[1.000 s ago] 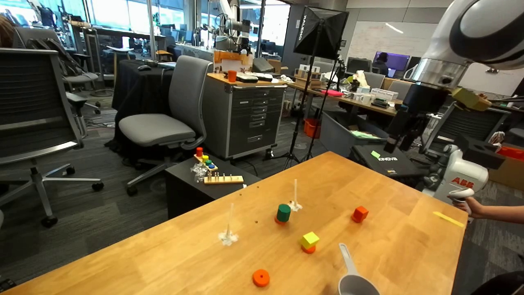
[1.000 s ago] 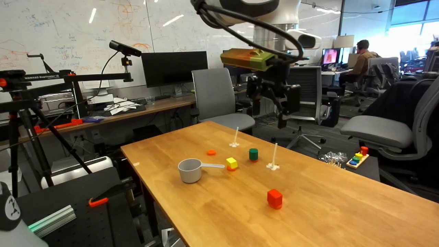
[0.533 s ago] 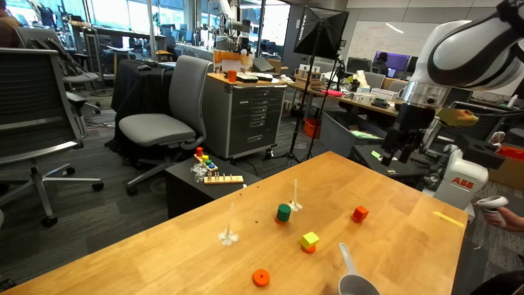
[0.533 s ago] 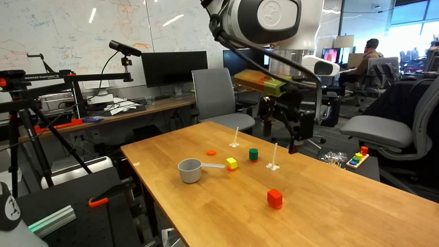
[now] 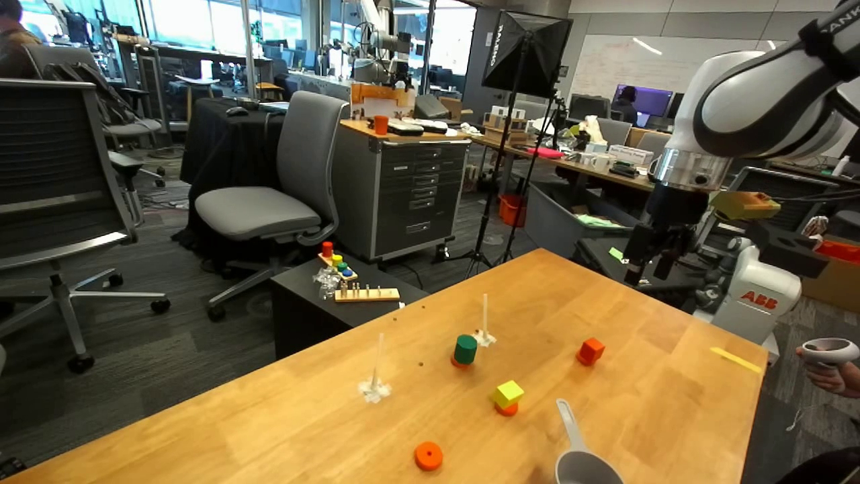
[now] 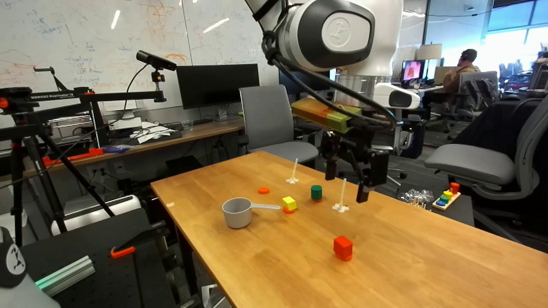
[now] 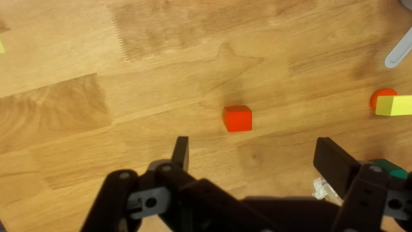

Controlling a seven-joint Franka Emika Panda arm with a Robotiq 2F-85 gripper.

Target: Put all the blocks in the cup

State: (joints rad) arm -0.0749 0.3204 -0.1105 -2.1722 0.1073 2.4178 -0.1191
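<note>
I'm lowering the gripper (image 7: 252, 142), spread and empty, probably lining up the red block (image 7: 238, 120); it, the yellow block (image 6: 289, 202) and the green block (image 6: 316, 192) are sitting outside the cup (image 6: 237, 217).

The gripper (image 7: 252, 145) is black, its blocky fingers (image 7: 181, 153) joined to linkages (image 7: 212, 199) that bear grey plates (image 7: 163, 197) with dark holes and pale round screw heads (image 7: 125, 175). Above the jaws, to one side, sits a yellow-green and orange housing (image 6: 325, 115); black cables (image 6: 269, 49) loop beside it. Higher over the jaws comes a silvery collar (image 5: 692, 169), then the arm (image 5: 749, 107) itself, white with charcoal panels (image 6: 307, 38), one round pale cap (image 6: 349, 31) stamped with an emblem (image 6: 339, 32).
</note>
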